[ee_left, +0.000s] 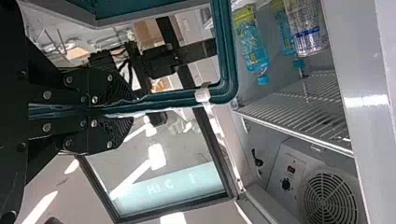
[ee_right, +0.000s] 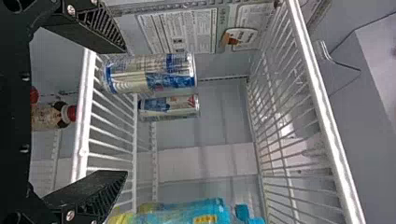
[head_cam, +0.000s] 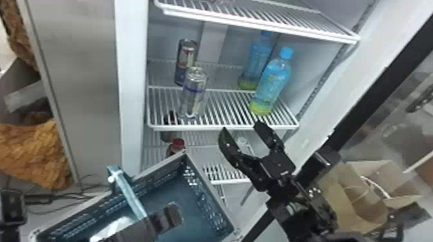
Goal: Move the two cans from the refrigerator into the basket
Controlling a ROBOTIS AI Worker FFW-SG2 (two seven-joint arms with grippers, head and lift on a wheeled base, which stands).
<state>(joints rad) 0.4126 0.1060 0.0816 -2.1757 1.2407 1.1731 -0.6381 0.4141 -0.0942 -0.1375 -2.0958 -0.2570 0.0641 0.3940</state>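
Observation:
Two cans stand upright on the refrigerator's middle shelf, the front can (head_cam: 194,93) near its edge and the back can (head_cam: 186,61) behind. My right gripper (head_cam: 241,127) is open in front of that shelf, right of the cans and a little lower. In the right wrist view, the front can (ee_right: 149,72) and back can (ee_right: 169,107) lie beyond the open right gripper (ee_right: 125,111), nothing between its fingers. My left gripper (head_cam: 170,218) is over the blue basket (head_cam: 209,190); in the left wrist view the left gripper (ee_left: 133,110) is shut on the basket's teal handle (ee_left: 177,99).
Two blue-capped bottles (head_cam: 270,83) stand on the right of the same shelf. A wire shelf (head_cam: 257,21) hangs above, and a red-capped bottle (head_cam: 177,146) is on the level below. A cardboard box (head_cam: 364,199) sits at the right, beyond the right arm.

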